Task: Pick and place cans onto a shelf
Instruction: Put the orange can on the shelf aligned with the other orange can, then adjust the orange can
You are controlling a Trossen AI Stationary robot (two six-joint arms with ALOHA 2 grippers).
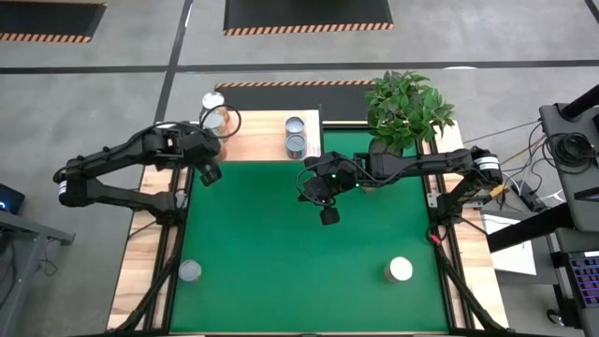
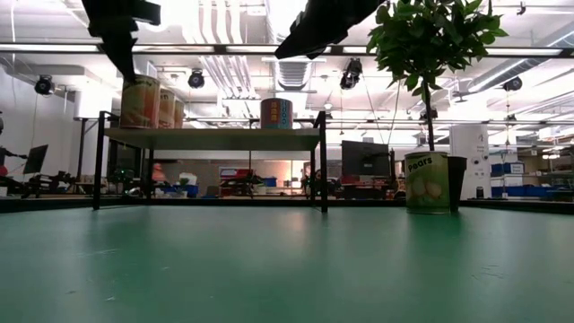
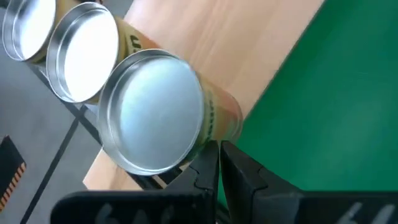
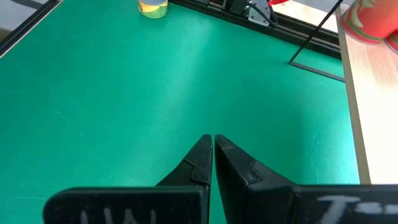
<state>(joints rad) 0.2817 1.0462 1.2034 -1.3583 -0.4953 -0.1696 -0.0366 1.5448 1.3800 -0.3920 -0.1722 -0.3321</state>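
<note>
I see cans (image 1: 295,137) on the shelf (image 1: 262,136) at the back edge: three at its left end, two near the right end. Two more cans sit on the green tabletop (image 1: 309,243), front L & R. Left claw (image 1: 211,173) pressed together, empty, beside the shelf's left cans. Right claw (image 1: 328,215) pressed together, empty, over mid tabletop.

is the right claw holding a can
No, the right claw is shut on nothing above the bare green mat.
</note>
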